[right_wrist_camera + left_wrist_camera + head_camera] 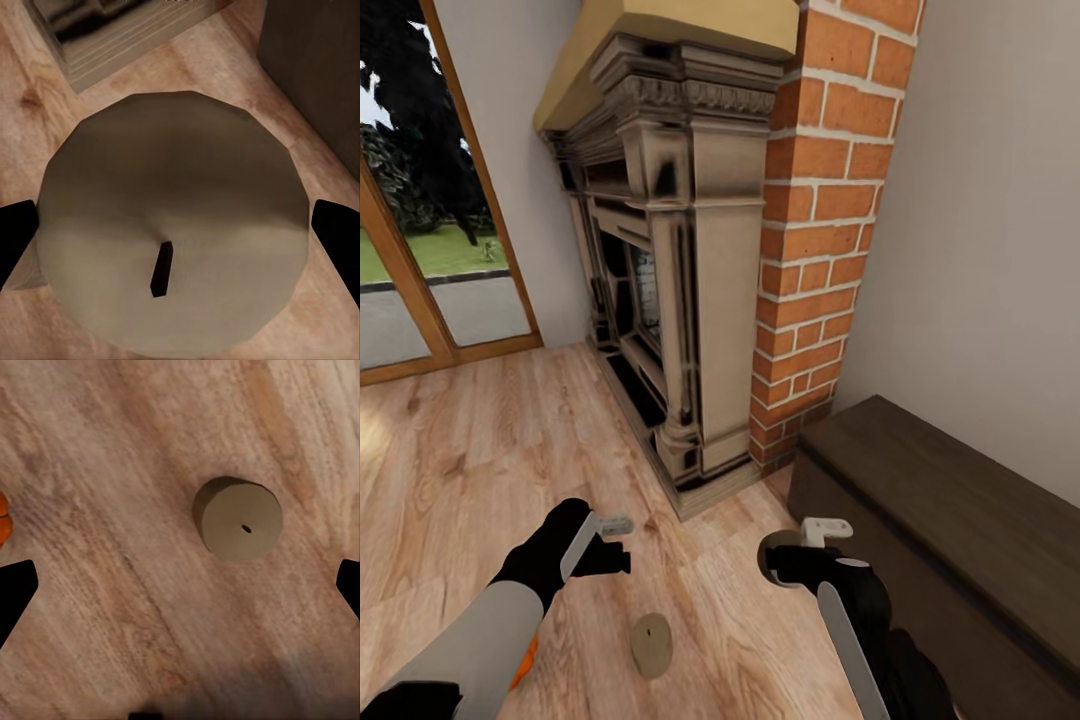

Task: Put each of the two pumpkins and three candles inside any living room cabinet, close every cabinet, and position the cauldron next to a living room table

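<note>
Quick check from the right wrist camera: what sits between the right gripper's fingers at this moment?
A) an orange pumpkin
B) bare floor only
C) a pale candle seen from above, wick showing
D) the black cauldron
C: the right wrist view shows a round pale candle with a dark wick, between the fingertips of the right gripper.

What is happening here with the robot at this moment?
The robot stands by a fireplace and a dark cabinet. Its right gripper has a candle large between its open fingers. Another candle stands on the wood floor under the open left gripper. The cabinet looks closed.
</note>
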